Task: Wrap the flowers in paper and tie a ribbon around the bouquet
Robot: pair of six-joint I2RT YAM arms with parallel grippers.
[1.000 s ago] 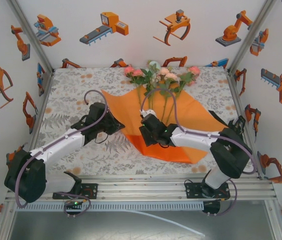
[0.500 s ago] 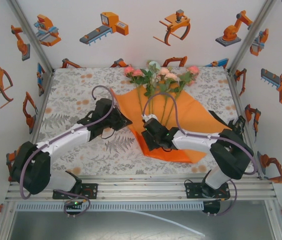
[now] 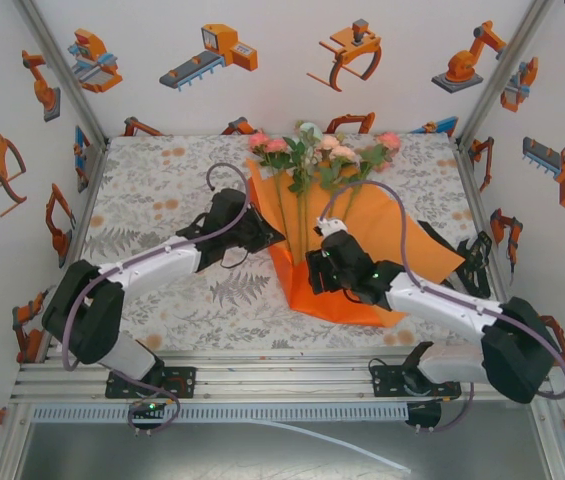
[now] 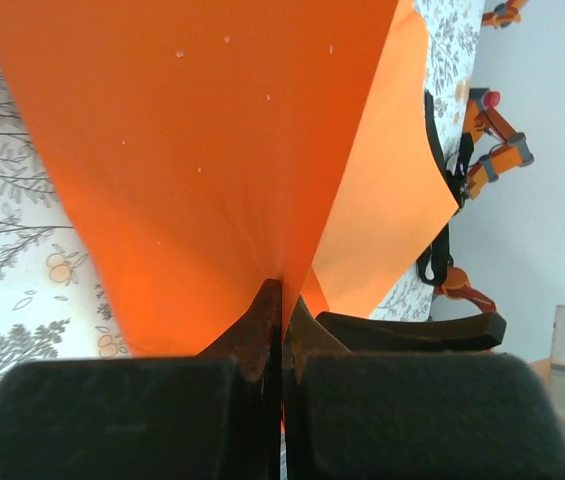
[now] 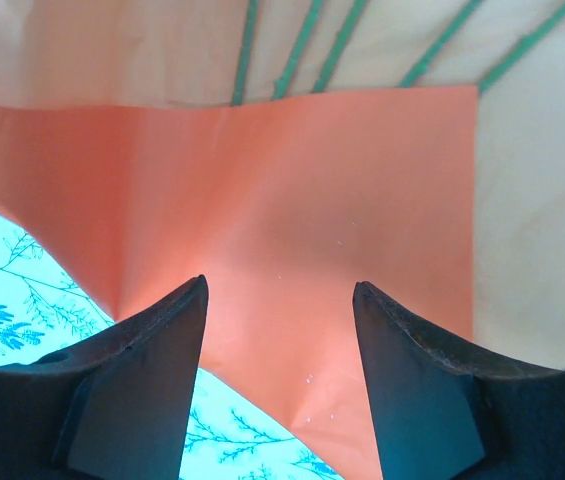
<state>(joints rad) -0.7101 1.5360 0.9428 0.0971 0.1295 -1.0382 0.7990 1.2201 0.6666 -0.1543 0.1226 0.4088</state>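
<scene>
Floral tablecloth (image 3: pixel 162 190); left gripper (image 4: pixel 282 292) pinches the paper (image 4: pixel 192 150) beside the flowers (image 3: pixel 322 150)

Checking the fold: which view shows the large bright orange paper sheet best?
Top external: nearly the whole orange paper sheet, left side raised. Left wrist shows the part pinched by the left pincer; right wrist, a flat stretch beneath the open right pincer.

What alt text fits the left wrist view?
The left tool, shut, pinches a fold of the orange paper, which fans out above its fingertips. Leaf-printed tablecloth shows at the left edge, and a pale wall at the right.
</scene>
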